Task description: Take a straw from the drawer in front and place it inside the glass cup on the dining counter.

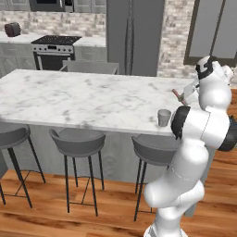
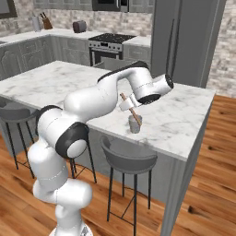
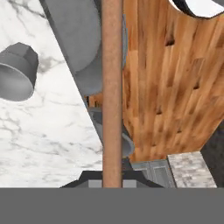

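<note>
Counter: long white marble slab with grey veins, grey base.
Fridge: tall, dark grey, beyond the counter's far edge.
Range: steel, black top, against the brick back wall, well beyond the counter.
Stools: grey, round seats on thin dark legs, lined up under the counter's near edge; one sits right below the cup.
Toaster: dark, on the rear worktop, far from the counter.
Hand: above the counter's near edge, higher than the cup and off to one side of it, pinching the straw.
Cup: small grey tumbler, upright on the counter beside its near edge.
Straw: reddish-brown, tilted, its lower end in the air, clear of the cup.
</note>
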Available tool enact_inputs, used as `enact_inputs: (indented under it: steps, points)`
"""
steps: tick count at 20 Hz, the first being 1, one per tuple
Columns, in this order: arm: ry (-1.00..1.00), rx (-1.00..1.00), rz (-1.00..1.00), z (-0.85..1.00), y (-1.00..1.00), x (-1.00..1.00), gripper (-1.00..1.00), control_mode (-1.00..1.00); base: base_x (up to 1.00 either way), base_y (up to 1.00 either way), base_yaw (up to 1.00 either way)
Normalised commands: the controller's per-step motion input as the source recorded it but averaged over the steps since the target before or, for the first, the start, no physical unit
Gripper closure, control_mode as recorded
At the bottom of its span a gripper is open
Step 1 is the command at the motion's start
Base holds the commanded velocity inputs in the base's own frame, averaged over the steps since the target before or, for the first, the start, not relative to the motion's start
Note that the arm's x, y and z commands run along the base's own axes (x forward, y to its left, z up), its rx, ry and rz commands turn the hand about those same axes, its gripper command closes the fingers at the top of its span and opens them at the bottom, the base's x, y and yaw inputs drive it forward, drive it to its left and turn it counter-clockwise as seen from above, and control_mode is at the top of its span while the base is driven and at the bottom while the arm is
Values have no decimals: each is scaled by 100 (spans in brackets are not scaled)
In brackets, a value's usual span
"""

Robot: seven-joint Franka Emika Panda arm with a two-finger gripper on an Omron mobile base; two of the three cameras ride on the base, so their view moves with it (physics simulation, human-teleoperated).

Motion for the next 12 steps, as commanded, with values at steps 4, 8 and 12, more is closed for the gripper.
enact_inputs:
  steps: [4, 8, 12]
  points:
    - [3, 39, -13, 0, 15, 51, 100, -100, 0, 0, 0]
    - [1, 33, -15, -2, 24, 47, 100, -100, 0, 0, 0]
    - [0, 22, -13, -20, 15, 39, 100, -100, 0, 0, 0]
